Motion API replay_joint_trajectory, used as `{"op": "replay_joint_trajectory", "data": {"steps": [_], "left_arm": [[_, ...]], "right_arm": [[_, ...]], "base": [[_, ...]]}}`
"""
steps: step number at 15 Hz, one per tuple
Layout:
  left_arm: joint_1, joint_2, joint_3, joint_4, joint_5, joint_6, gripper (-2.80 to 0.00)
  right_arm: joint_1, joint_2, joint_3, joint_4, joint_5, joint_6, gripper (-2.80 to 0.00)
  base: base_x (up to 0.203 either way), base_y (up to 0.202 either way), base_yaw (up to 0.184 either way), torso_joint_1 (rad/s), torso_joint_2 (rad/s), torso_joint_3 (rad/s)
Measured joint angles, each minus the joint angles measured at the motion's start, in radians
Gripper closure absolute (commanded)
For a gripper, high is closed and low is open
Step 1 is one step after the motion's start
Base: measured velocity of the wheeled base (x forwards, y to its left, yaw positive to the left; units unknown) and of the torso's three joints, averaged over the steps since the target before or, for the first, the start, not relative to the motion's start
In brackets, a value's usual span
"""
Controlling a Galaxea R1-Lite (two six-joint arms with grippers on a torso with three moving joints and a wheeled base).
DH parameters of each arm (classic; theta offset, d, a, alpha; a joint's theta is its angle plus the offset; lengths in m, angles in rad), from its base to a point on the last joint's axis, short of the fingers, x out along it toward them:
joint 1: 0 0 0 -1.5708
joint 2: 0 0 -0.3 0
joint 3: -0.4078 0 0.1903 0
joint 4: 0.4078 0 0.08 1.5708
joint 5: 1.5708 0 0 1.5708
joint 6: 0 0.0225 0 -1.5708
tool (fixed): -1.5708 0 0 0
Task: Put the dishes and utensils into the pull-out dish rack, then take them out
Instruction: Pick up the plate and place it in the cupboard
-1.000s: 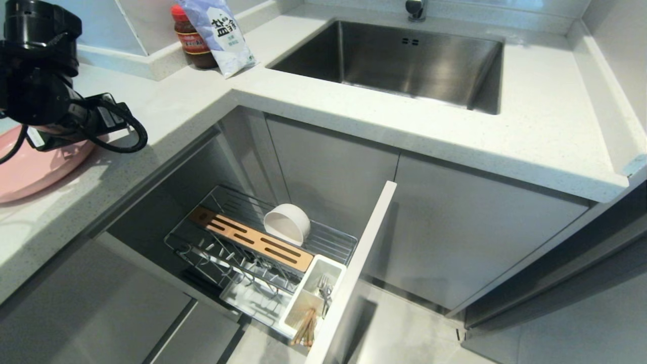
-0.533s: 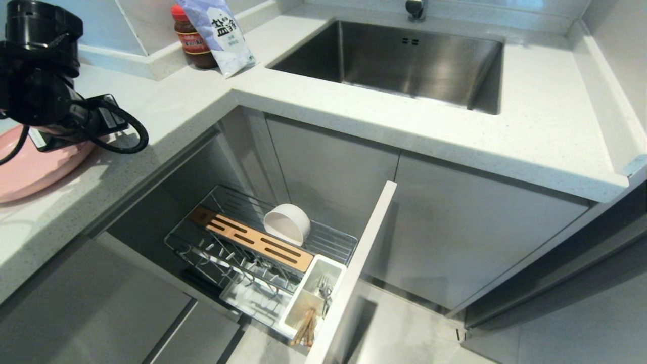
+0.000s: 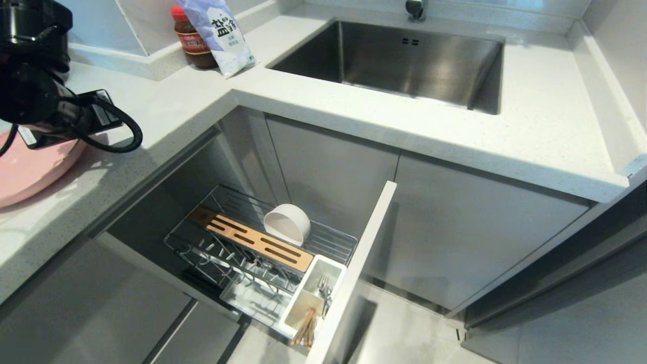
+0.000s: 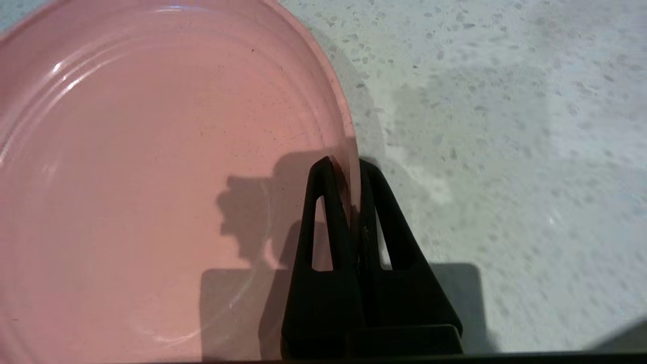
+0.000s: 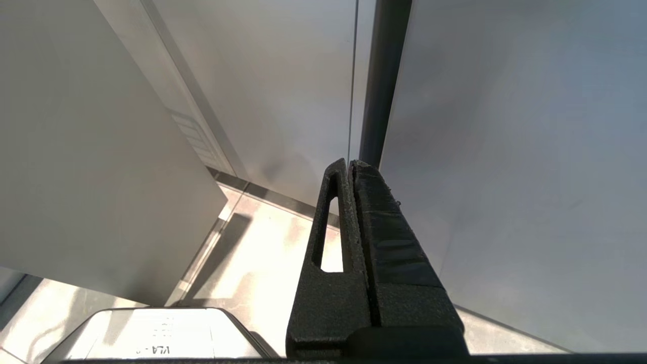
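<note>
Head view: the pink plate (image 3: 30, 169) lies at the counter's (image 3: 354, 106) left edge under the left arm; bowl (image 3: 287, 223), fork (image 3: 323, 290) and chopsticks (image 3: 305, 327) sit in the pull-out dish rack (image 3: 263, 253). Left wrist view alone shows the left gripper (image 4: 345, 164) clenched on the plate's rim. Right wrist view: the right gripper (image 5: 350, 163) hangs closed, empty, beside cabinet fronts (image 5: 505, 177).

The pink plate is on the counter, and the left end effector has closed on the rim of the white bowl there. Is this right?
Not quite. The left wrist view shows the left end effector closed on the rim of the pink plate on the counter. The white bowl sits in the pull-out dish rack.
</note>
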Motion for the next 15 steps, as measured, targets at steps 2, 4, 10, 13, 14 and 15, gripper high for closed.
{"op": "replay_joint_trajectory", "data": {"steps": [2,4,10,13,14,15], "left_arm": [[-0.020,-0.036,0.012,0.001,0.000,0.001,0.00],[-0.030,-0.086,0.028,0.000,-0.001,0.006,0.00],[-0.051,-0.277,0.063,-0.134,0.000,0.023,0.00],[-0.080,-0.355,0.110,-0.231,-0.003,0.025,0.00],[-0.102,-0.373,0.112,-0.280,-0.008,0.030,0.00],[-0.131,-0.388,0.109,-0.323,-0.023,0.033,0.00]], "right_arm": [[0.001,0.000,0.000,0.000,0.000,0.000,0.00],[0.001,0.000,0.000,0.000,0.000,0.000,0.00],[0.000,0.000,0.000,0.000,0.000,0.000,0.00],[0.000,0.000,0.000,0.000,0.000,0.000,0.00],[0.000,0.000,0.000,0.000,0.000,0.000,0.00],[0.000,0.000,0.000,0.000,0.000,0.000,0.00]], "base": [[0.000,0.000,0.000,0.000,0.00,0.000],[0.000,0.000,0.000,0.000,0.00,0.000],[0.000,0.000,0.000,0.000,0.00,0.000],[0.000,0.000,0.000,0.000,0.00,0.000],[0.000,0.000,0.000,0.000,0.00,0.000],[0.000,0.000,0.000,0.000,0.00,0.000]]}}
